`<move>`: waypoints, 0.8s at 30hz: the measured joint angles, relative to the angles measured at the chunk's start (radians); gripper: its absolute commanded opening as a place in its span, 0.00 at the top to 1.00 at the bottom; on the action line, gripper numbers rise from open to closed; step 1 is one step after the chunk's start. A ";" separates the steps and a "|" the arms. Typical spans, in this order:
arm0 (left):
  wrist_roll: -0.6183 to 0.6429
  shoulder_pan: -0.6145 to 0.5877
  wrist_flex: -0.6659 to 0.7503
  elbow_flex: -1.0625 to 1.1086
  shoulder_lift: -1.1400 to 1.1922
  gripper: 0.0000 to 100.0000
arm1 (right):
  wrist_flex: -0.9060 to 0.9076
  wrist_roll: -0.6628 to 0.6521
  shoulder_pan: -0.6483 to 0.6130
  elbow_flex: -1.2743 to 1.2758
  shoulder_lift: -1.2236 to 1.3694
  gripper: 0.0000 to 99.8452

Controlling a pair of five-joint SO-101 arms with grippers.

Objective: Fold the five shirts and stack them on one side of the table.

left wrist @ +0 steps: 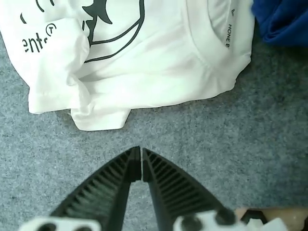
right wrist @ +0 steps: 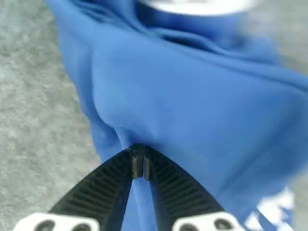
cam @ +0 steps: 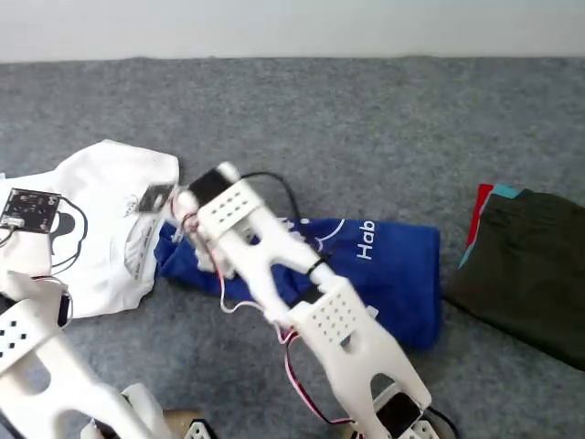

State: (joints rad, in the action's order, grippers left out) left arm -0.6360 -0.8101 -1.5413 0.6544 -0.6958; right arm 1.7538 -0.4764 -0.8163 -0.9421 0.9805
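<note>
Grey felt-like table top (cam: 366,119) carries three lots of clothing.

White cotton shirt with black printed graphic (cam: 101,219) lies loosely spread at the table's left side, collar end toward the blue one and touching it.

Royal-blue shirt with white lettering (cam: 393,265) sits mid-table, roughly folded into a long band, its left end bunched.

Dark green folded shirt (cam: 530,265) lies at the right edge, well apart from the white shirt and just beside the blue one. It rests on top of a red and a teal folded garment (cam: 482,215), of which only the edges show.

White right arm (cam: 274,265) stretches from the near edge across the blue shirt to its bunched left end. Right gripper (right wrist: 139,163) has its black ribbed jaws pressed together, pinching a ridge of blue fabric that is pulled up into a crease at the tips.

White left arm (cam: 37,366) is at the near-left corner. Left gripper (left wrist: 141,163) has its jaws pressed together on nothing and is over bare grey surface, near the white shirt's hem but apart from it.
</note>
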 measured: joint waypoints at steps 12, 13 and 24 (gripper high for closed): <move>0.000 0.000 0.000 0.000 0.000 0.99 | 0.003 0.021 -0.166 0.000 -0.054 0.99; 0.000 0.000 0.000 0.000 0.000 0.99 | 0.002 0.021 -0.152 0.000 -0.071 0.99; 0.000 0.000 0.000 0.000 0.000 0.99 | 0.002 0.026 0.041 0.008 -0.097 0.99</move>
State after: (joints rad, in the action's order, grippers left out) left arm -0.6360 -0.8101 -1.5413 0.6544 -0.6958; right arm 1.7553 -0.4503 -0.7748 -0.9344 0.8838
